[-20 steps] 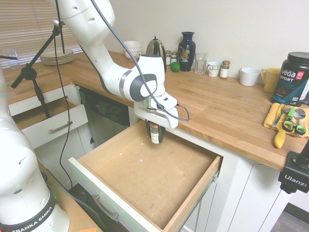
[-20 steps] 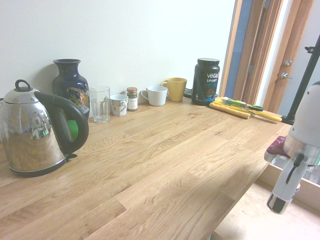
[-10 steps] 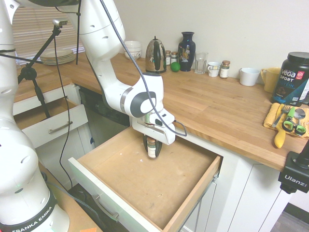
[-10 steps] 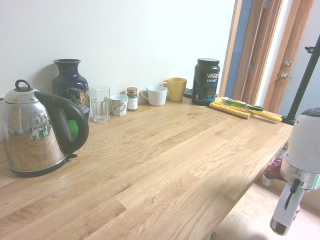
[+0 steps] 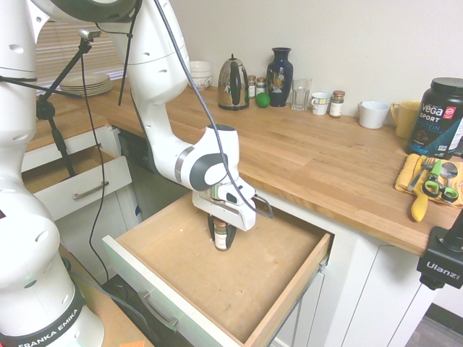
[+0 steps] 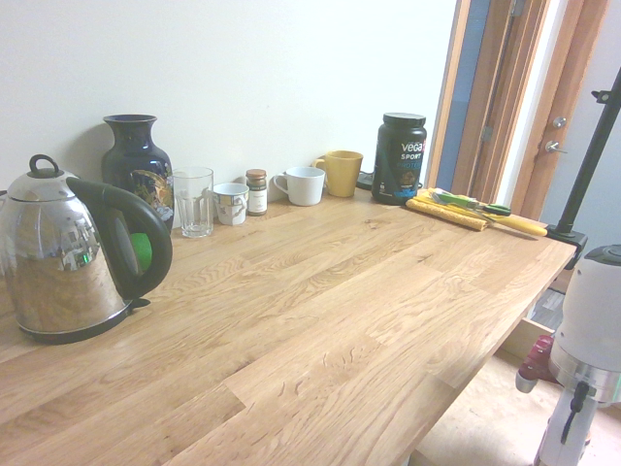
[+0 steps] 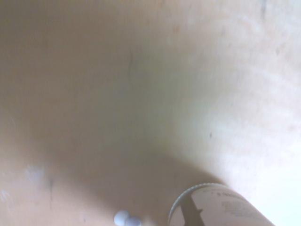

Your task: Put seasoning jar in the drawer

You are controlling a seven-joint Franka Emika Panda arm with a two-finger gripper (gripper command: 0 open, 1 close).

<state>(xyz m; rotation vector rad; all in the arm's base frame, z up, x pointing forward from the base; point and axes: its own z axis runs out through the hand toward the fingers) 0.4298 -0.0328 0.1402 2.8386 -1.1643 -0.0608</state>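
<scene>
Seasoning jar (image 5: 221,236) — upright in hand (image 5: 221,242)

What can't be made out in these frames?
- Whether the small glass seasoning jar touches the wide wooden drawer's floor: the slanted angle leaves it unclear in the first exterior view.
- Jar label print: blurred and cut off in the wrist view.

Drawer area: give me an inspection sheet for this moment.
Surface: wooden drawer floor, worn.
Job's things: seasoning jar upright, low inside the open drawer; contact with its bottom unclear.
Clutter: kettle, vase, glass, mugs, Vega tub, utensils on yellow cloth.
Grippers: gripper shut on the jar, pointing down.
Cables: black cable along the arm.
Surroundings: smaller drawer open; plates.
</scene>
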